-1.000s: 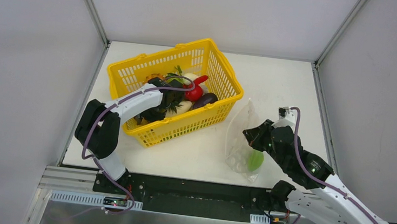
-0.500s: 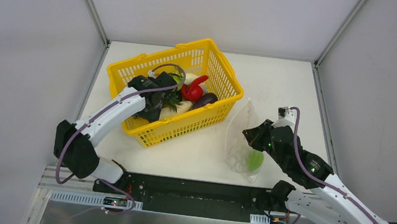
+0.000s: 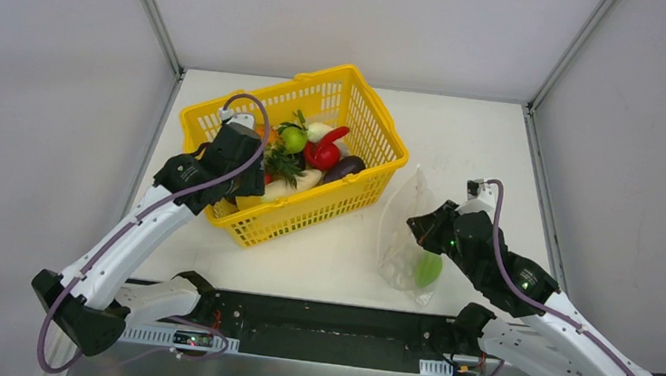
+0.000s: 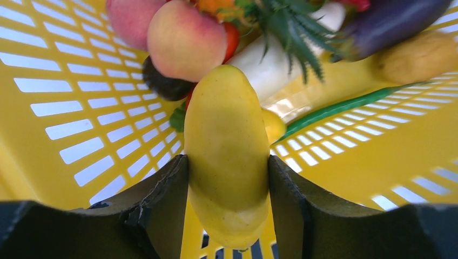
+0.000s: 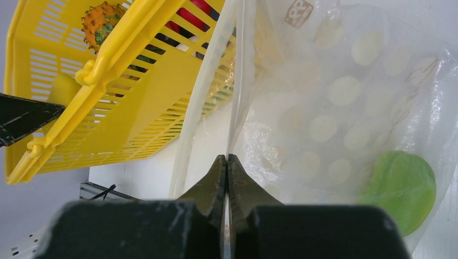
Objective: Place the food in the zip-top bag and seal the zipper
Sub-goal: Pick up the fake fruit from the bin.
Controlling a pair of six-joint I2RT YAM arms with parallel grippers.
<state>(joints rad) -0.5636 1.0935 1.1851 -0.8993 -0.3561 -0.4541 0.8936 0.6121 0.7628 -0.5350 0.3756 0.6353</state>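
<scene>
The left end effector (image 4: 227, 162) pinches a yellow mango (image 4: 227, 145) between its two fingers, one pad on each flank of the fruit, which stands lengthwise with its tip pointing away from the wrist. It hangs inside the yellow mesh basket (image 4: 81, 108). The basket's lattice wall shows to both sides of the fingers and beneath them. Just ahead of the mango's tip lies the rest of the food: a peach (image 4: 186, 40) ahead and slightly left, a white radish (image 4: 270, 70) and spiky green pineapple leaves (image 4: 291, 27) ahead to the right, and a dark purple eggplant (image 4: 389, 24) further right. A long green pod (image 4: 345, 105) lies along the basket wall on the right.

The right end effector (image 5: 228, 159) is pressed together on a thin edge of the zip-top bag (image 5: 345, 91), with the film caught between the fingertips. The zipper (image 5: 240, 65) runs straight ahead from the tips. The dotted bag spreads to the right of the fingers on the bench (image 3: 461, 136), with a green round fruit (image 5: 402, 183) inside it at the near right. The basket stands to the left of this end effector.
</scene>
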